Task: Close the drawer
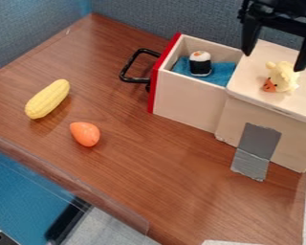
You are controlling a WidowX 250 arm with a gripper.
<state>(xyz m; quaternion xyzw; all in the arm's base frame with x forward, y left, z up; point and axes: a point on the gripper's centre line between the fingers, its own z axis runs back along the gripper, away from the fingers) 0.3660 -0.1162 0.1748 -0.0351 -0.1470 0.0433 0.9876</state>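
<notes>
The gripper (272, 62) hangs at the top right over the wooden cabinet (264, 107), its two fingers spread wide with nothing held. The drawer (187, 103) stands pulled out to the left of the cabinet. Its red front (158, 79) carries a black handle (128, 66). Inside the drawer, a sushi toy (200, 63) rests on a blue cloth (224, 72). A small pale yellow plush toy (282, 77) with an orange part sits on the cabinet top, below the gripper.
On the brown table (136, 158), a yellow corn toy (48, 99) and an orange toy (85, 134) lie left of the drawer. Grey tape (256, 143) runs from the cabinet's side onto the table. Blue-grey walls border the table behind.
</notes>
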